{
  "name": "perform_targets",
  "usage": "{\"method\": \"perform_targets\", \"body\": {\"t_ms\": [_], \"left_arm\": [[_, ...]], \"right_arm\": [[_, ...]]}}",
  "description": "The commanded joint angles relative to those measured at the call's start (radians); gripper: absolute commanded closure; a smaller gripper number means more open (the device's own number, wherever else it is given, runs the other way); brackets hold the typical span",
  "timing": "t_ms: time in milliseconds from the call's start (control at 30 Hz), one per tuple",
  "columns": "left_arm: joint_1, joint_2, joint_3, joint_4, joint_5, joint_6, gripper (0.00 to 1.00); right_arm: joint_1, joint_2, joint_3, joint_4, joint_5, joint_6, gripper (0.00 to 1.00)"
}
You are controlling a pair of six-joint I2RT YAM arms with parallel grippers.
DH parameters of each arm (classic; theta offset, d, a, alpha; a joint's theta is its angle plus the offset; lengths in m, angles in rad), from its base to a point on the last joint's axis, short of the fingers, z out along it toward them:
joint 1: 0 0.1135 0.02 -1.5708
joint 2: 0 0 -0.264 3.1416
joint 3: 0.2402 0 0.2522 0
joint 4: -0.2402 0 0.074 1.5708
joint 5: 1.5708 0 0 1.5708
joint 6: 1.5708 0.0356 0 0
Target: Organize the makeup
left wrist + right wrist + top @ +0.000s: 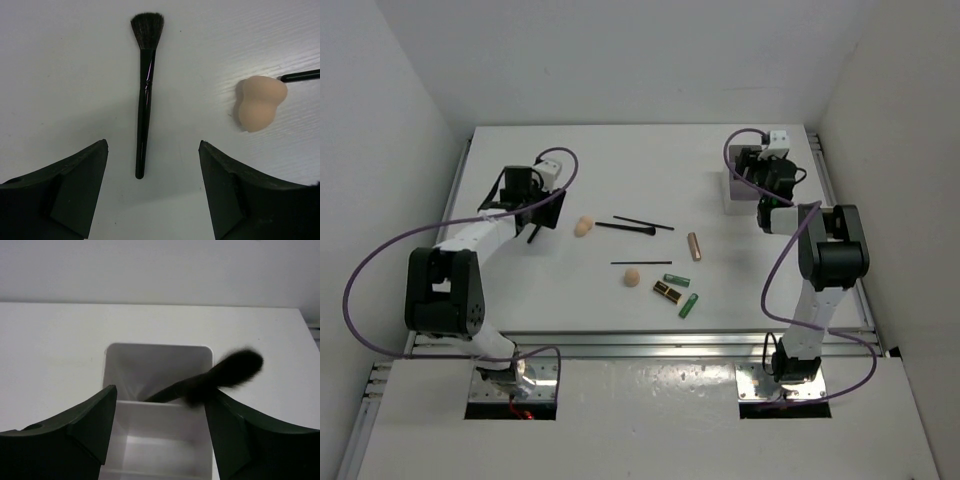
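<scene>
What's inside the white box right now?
One black brush, blurred, slants in the far compartment of the box, its fluffy head over the right rim. The near compartment shows nothing; its near end is unseen.

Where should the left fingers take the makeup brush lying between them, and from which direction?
Grip the makeup brush at mid-handle, coming down at a slant from above. It lies flat on the table, handle running lengthwise between the open fingers of the left gripper, so they close across its thin width. Avoid the soft bristle head at the far end.
</scene>
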Motion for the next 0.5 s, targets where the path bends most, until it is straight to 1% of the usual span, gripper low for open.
{"method": "perform_targets", "body": {"t_ms": [0, 33, 67, 133, 200, 233, 267, 300, 367, 400, 433, 467], "left_arm": [[0.013, 0.075, 0.081, -0.041, -0.034, -0.013, 0.21], [0.013, 0.123, 0.106, -0.08, -0.053, -0.003, 0.21], [0.013, 0.146, 0.153, -0.095, -0.053, 0.013, 0.21], [0.013, 0.19, 0.195, -0.12, -0.083, 0.029, 0.21], [0.013, 0.258, 0.247, -0.12, -0.084, 0.082, 0.21], [0.013, 0.285, 0.27, -0.132, -0.102, 0.091, 0.21], [0.013, 0.314, 0.325, -0.152, -0.128, 0.091, 0.21], [0.024, 0.376, 0.354, -0.164, -0.137, 0.071, 0.21], [0.034, 0.431, 0.406, -0.204, -0.137, 0.051, 0.21], [0.034, 0.454, 0.444, -0.216, -0.099, 0.051, 0.23], [0.045, 0.492, 0.462, -0.23, -0.084, 0.051, 0.23], [0.045, 0.508, 0.472, -0.252, -0.084, 0.051, 0.27]], "right_arm": [[0.0, -0.138, -0.034, 0.029, 0.041, -0.004, 0.29], [0.0, -0.148, -0.053, 0.0, 0.06, 0.001, 0.27], [0.0, -0.161, -0.057, -0.02, 0.06, 0.006, 0.25], [0.002, -0.213, -0.053, -0.095, 0.055, 0.015, 0.21], [0.006, -0.267, -0.05, -0.212, 0.048, 0.016, 0.2], [0.005, -0.281, -0.047, -0.265, 0.014, 0.016, 0.18], [0.006, -0.311, -0.05, -0.31, -0.009, 0.007, 0.18], [0.006, -0.322, -0.054, -0.327, -0.034, -0.005, 0.17], [0.006, -0.382, -0.062, -0.379, -0.06, -0.029, 0.17], [0.034, -0.394, -0.083, -0.392, -0.08, -0.027, 0.17], [0.037, -0.446, -0.09, -0.398, -0.1, -0.03, 0.17], [0.04, -0.448, -0.096, -0.425, -0.112, -0.037, 0.17]]}}
